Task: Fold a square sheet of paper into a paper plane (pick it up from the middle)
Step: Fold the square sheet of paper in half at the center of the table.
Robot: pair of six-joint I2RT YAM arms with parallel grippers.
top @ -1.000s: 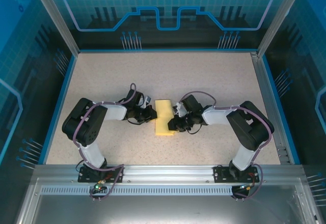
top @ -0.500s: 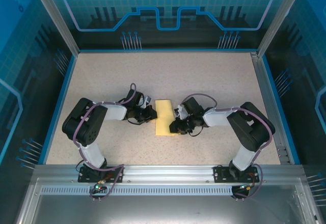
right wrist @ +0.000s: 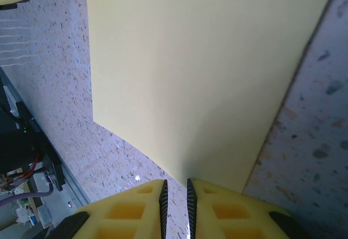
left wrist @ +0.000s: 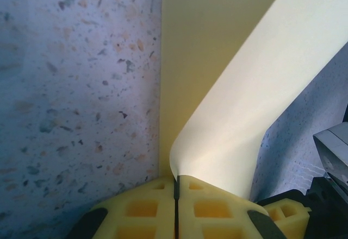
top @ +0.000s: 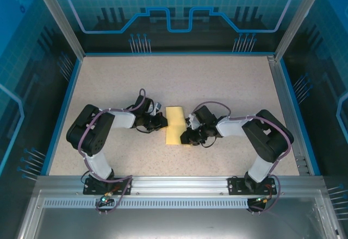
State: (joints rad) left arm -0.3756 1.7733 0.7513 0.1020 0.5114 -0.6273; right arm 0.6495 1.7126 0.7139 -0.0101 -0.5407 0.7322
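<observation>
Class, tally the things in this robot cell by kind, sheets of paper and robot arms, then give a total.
Pale-yellow paper sheet: 1
Robot arms: 2 (left arm, right arm)
Total: 3

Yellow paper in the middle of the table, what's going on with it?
Two robot arms are working on the pale-yellow paper sheet on the speckled table. The left hand is shut on one edge, which curls up off the table. The right hand sits at the opposite side, jaws nearly closed; whether it grips is unclear.
</observation>
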